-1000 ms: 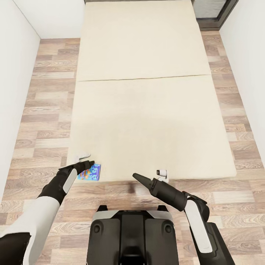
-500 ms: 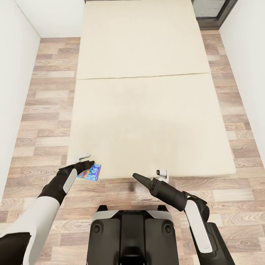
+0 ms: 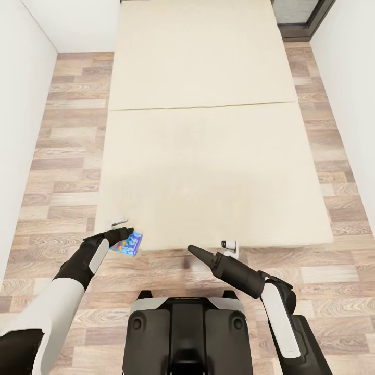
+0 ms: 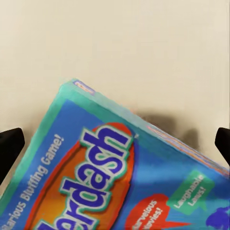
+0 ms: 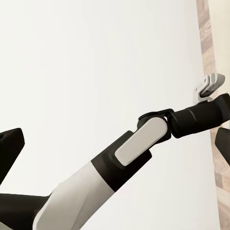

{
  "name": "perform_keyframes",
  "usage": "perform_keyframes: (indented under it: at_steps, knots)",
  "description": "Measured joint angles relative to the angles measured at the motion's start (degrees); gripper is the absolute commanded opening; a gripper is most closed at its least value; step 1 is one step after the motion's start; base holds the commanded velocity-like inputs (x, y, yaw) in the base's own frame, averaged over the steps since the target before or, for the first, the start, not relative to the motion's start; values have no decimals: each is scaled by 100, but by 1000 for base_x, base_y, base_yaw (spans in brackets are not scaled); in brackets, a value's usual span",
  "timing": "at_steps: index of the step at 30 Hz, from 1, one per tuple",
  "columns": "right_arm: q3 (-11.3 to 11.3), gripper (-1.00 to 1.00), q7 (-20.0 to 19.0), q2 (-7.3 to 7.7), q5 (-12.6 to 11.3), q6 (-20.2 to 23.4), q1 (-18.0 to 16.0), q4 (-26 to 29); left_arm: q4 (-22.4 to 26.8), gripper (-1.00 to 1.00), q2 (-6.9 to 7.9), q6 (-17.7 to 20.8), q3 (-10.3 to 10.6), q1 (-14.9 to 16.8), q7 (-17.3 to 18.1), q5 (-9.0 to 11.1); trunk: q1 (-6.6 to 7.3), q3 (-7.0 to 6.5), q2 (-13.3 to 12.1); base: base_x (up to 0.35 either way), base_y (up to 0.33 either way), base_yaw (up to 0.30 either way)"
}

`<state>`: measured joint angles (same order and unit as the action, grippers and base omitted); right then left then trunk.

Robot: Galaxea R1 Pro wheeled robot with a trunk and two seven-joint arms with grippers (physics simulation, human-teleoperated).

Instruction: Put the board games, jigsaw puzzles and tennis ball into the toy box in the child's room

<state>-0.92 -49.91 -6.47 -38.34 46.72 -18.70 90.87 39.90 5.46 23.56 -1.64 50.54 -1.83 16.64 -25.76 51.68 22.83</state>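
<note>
— While my left gripper (image 3: pixel 121 230) sits at the near corner of the bed, what lies between its fingers?

— A small blue-teal cardboard board game (image 4: pixel 124 177) with an orange oval and blue lettering. It lies flat on the plain beige mattress of the large low bed (image 3: pixel 208 156), right at the near edge. In my left wrist view the box spreads between my two dark fingertips (image 4: pixel 9 148), one at each side, with the box corner pointing out beyond them.

— Are those fingers clamped on it?

— They stand spread wide either side of the box. Whether they touch it, I cannot tell.

— And your right gripper (image 3: pixel 229 247)?

— It hovers at the same near edge of the mattress, well apart from the game box. Its dark fingertips (image 5: pixel 10 143) show at the two sides of my right wrist view, apart, with nothing between them. Beyond them I see my own left arm (image 5: pixel 143 143) reaching across against the white wall, and a strip of wood-plank floor (image 3: pixel 67 130).
</note>
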Motion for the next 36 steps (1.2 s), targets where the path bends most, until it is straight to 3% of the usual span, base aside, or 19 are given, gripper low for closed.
perform_keyframes:
  at_steps: [36]
  knots:
    - [-7, 100, 1, 0, 18, -89, -4, 0, 1, 100, 2, 0, 0, 0, 0, 8, 1, 0, 0, -22, 0, 0]
